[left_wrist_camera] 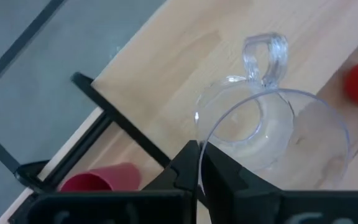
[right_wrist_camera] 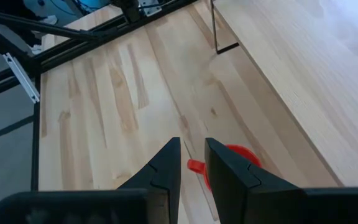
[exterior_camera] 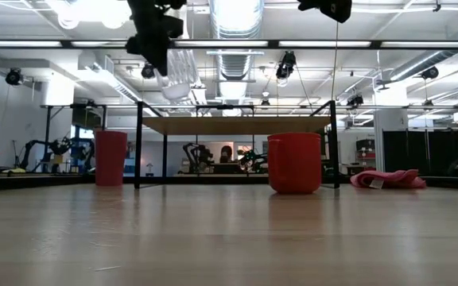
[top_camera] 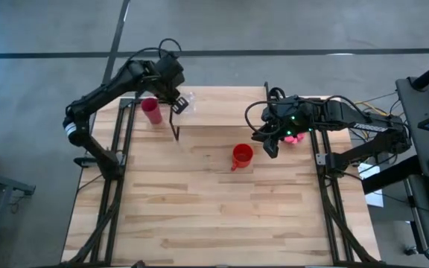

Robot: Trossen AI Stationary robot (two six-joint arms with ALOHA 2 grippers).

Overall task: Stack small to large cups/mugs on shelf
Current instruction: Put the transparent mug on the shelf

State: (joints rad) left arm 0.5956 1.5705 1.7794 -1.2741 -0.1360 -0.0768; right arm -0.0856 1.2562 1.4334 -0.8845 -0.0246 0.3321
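My left gripper [top_camera: 176, 95] is shut on a clear glass mug with a handle [left_wrist_camera: 260, 118]. It is held in the air above the left end of the shelf [exterior_camera: 237, 125], a light plank on thin black legs. The magenta tumbler [top_camera: 152, 110] stands upright on the table left of the shelf. The red mug [top_camera: 242, 155] stands on the table in front of the shelf. My right gripper [right_wrist_camera: 193, 158] hovers high above the table near the red mug, its fingers a little apart and empty. My left gripper holds the glass by its rim [left_wrist_camera: 201, 142], on the side opposite the handle [left_wrist_camera: 266, 53], with one finger inside and one outside. The fingers come from above, slanting down. The glass hangs below them, mouth up, clear of the shelf top [exterior_camera: 177, 75].
A soft pink cloth [exterior_camera: 388, 179] lies on the table at the right, beside the shelf's right legs. The shelf top [right_wrist_camera: 291, 68] is bare. Black frame rails [top_camera: 121, 149] run along both table sides.
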